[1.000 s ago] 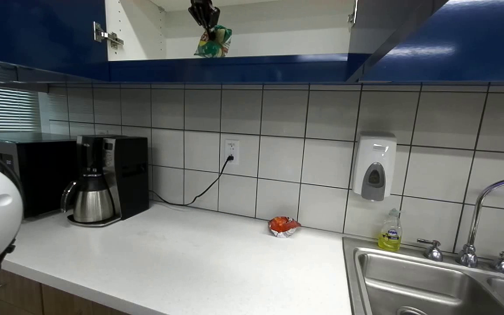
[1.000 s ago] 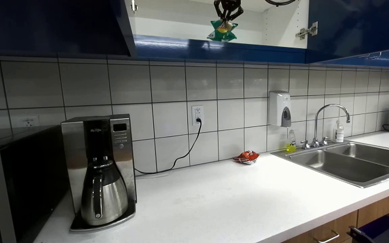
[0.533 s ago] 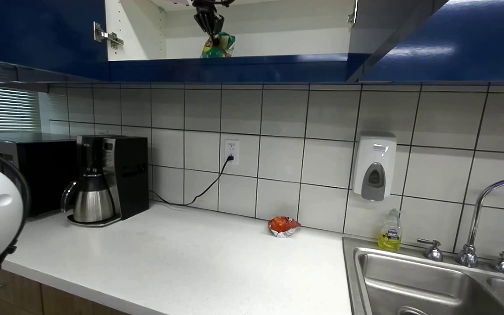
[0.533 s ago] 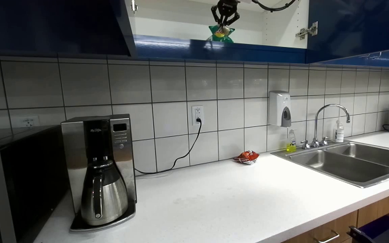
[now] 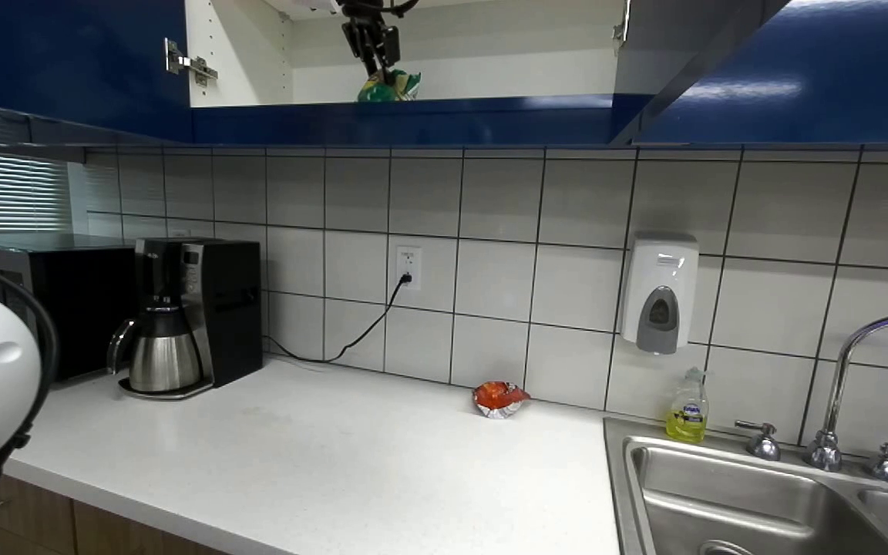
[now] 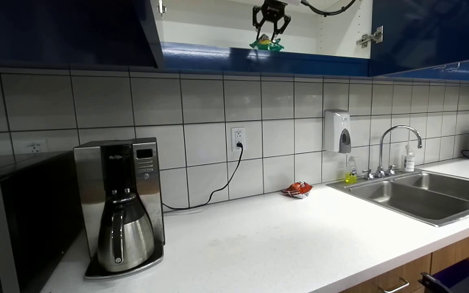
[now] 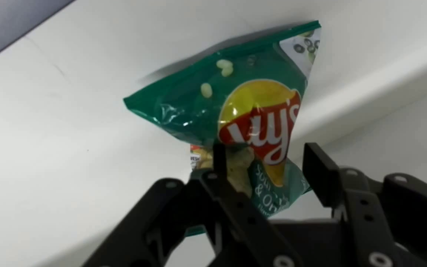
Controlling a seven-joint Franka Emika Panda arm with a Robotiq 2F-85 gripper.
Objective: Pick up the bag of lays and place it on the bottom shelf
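Observation:
The green bag of lays lies on the white bottom shelf of the cabinet, logo facing the wrist camera. Both exterior views show only its upper part, as the blue front edge hides the rest. Just above it, my gripper stands open, pointing down. In the wrist view the black fingers are well apart, with a gap beside the bag on one side; the opposite finger overlaps the bag, and whether it touches cannot be told. In an exterior view the gripper reaches inside the cabinet.
A blue front edge runs along the cabinet, with an open blue door at its side. Below, the counter holds a coffee maker and a red crumpled bag. A sink lies beyond.
The gripper has moved only a little inside the cabinet, and the fingers have spread apart. The bag has sunk lower and slumped onto the shelf.

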